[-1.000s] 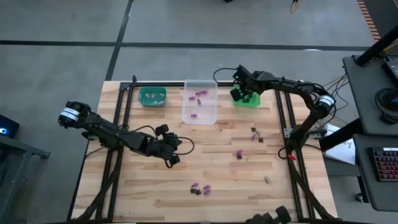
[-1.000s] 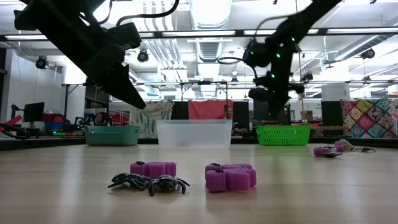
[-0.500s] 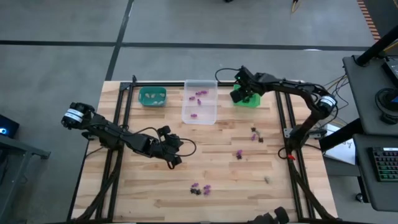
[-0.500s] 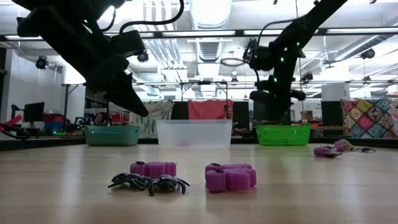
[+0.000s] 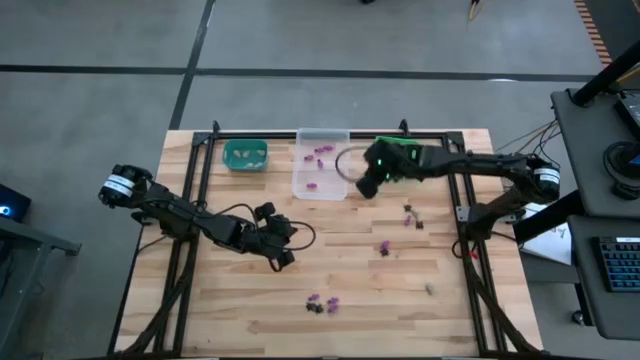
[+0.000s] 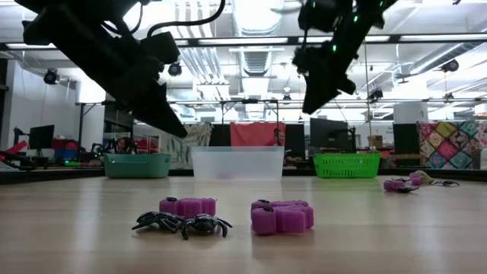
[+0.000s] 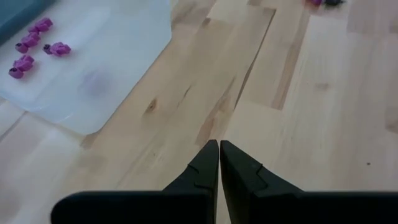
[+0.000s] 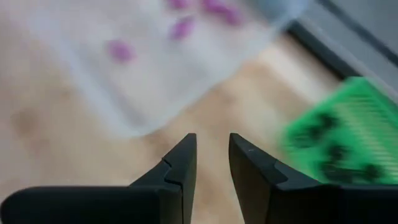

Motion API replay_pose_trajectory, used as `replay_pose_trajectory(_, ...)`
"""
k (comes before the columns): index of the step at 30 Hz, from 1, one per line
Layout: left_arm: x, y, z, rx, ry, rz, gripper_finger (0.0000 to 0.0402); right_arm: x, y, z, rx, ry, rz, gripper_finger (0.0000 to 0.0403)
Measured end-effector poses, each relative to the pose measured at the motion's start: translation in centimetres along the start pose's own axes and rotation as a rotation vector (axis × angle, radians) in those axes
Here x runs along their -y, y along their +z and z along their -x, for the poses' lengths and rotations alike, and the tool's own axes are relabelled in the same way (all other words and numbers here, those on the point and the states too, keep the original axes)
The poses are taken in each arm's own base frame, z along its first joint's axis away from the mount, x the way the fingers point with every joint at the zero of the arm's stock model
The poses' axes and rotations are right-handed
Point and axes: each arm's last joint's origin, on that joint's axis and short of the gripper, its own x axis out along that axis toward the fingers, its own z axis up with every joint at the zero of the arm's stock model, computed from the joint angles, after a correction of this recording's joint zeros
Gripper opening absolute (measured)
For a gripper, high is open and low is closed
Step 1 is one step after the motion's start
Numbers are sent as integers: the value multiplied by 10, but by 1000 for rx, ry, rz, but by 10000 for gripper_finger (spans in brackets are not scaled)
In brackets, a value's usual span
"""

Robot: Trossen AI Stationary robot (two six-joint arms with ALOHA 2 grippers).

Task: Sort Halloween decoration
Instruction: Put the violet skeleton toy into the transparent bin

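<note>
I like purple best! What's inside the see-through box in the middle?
The clear bin holds a few tiny purple trinkets, most near its far end and one nearer the front. No black or beige ones show inside. The right tool hangs beside it, not covering it.

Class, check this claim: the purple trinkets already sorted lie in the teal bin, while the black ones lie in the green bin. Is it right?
Not quite. The sorted purple trinkets lie in the clear bin, not the teal bin, which holds pale pieces. The high view shows this, and the left wrist view confirms it. The black ones do lie in the green bin, as the right wrist view shows.
</note>
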Motion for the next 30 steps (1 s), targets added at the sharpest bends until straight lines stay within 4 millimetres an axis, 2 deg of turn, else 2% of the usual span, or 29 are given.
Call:
replay_pose_trajectory(6, 1, 2, 0, 21, -10, -4, 0, -45, -19, 11, -50, 179, 122, 84)
replay_pose_trajectory(9, 1, 2, 0, 22, -10, -7, 0, -61, -31, 13, -105, 235, 203, 84)
replay_pose_trajectory(12, 1, 2, 0, 21, -10, -9, 0, -73, -46, 17, -183, 283, 358, 84)
replay_pose_trajectory(19, 1, 2, 0, 21, -10, -13, 0, -84, -83, 23, -430, 277, 665, 84)
replay_pose_trajectory(30, 1, 2, 0, 20, -9, -40, 0, -105, -113, 5, -552, 296, 921, 84)
